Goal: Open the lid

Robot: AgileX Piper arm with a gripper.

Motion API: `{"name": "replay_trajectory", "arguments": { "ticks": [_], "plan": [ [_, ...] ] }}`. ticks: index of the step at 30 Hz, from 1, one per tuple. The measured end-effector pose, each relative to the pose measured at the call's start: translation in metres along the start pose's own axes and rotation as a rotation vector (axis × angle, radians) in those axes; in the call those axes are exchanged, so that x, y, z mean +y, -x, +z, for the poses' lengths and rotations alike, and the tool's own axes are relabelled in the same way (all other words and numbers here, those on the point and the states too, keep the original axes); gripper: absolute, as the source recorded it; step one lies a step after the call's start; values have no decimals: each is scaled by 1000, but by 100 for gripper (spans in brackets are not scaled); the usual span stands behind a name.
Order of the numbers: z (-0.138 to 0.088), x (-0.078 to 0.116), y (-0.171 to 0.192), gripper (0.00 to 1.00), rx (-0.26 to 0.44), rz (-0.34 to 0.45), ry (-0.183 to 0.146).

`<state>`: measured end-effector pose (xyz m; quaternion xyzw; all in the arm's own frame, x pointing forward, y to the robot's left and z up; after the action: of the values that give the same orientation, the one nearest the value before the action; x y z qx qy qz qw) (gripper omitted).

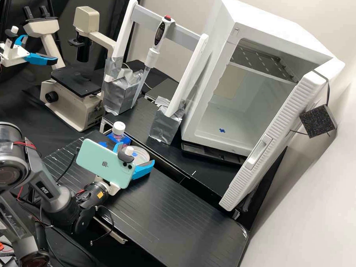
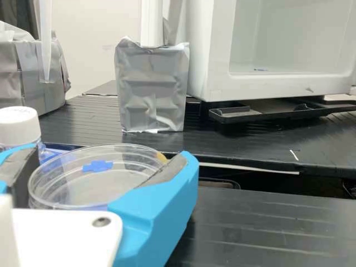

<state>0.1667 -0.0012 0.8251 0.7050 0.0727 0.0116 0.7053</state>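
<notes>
Your tool (image 2: 107,156) is unclenched, its fingers set wide around the clear round dish (image 2: 78,183); you can't tell whether they touch it. The white-capped bottle (image 2: 18,128) stands just past the tool. Expect the lid (image 2: 119,149) to be light, stiff, slick and easily cracked: pinch it gently by opposite sides of its upper rim, then lift level.

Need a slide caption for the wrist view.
Gripper at the clear dish, white-capped bottle nearby, silver-wrapped block behind.
</notes>
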Motion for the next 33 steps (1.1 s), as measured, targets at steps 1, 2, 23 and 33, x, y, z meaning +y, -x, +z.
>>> {"name": "replay_trajectory", "arguments": {
  "ticks": [1,2,23,33],
  "plan": [
    [0,0,0,0,0,0,0],
    [0,0,0,0,0,0,0],
    [-7,21,23,0,1,82,-44],
    [19,40,36,0,-164,254,-109]
  ]
}}
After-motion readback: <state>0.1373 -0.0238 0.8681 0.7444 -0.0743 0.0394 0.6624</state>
